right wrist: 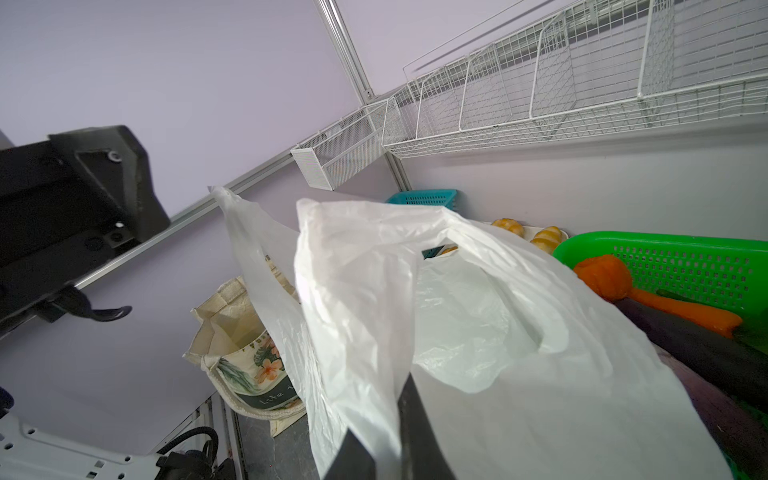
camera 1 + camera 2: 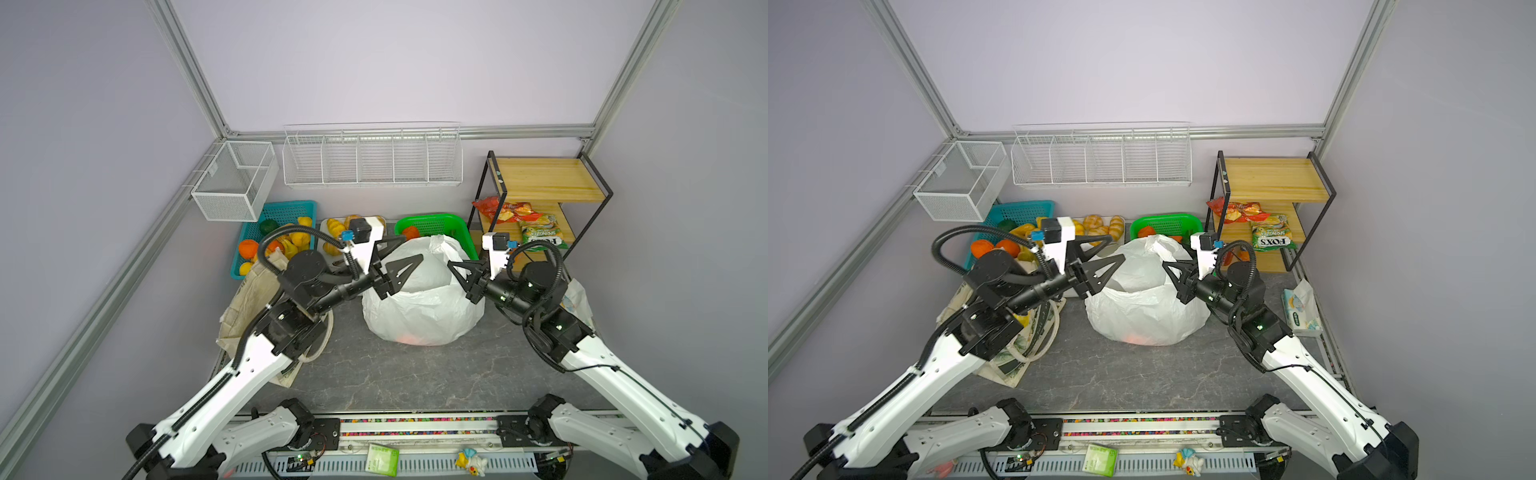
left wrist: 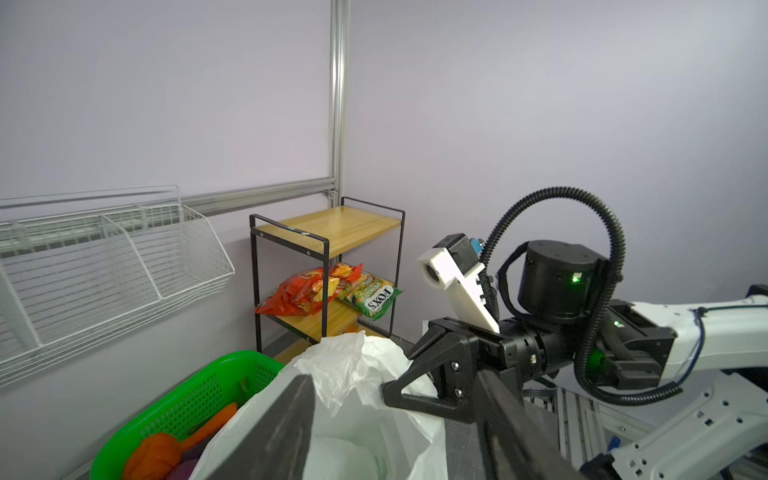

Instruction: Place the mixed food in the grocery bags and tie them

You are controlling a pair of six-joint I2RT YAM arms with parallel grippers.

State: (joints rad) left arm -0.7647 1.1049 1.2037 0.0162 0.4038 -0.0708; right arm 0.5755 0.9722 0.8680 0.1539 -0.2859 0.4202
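The white plastic grocery bag point(image 2: 419, 307) point(image 2: 1142, 311) stands bulging mid-table with its mouth up, and something reddish shows through its front. My right gripper point(image 2: 451, 266) point(image 1: 386, 419) is shut on the bag's right rim film. My left gripper point(image 2: 413, 247) point(image 3: 386, 415) hangs open over the left side of the bag's mouth, holding nothing. The cream canvas tote point(image 2: 1017, 357) point(image 1: 245, 357) lies slumped under my left arm. An orange carrot point(image 1: 685, 309) and purple vegetables point(image 1: 706, 353) rest in the green basket point(image 2: 440, 224) behind the bag.
A teal basket point(image 2: 286, 212) of oranges and lemons and a tray of croissants point(image 2: 1100, 226) sit at the back left. The wooden shelf point(image 2: 540, 183) holds a red packet and a green FOX'S packet point(image 2: 1273, 239). Wire baskets point(image 2: 374, 162) hang on the wall. A small printed packet point(image 2: 1302, 307) lies right.
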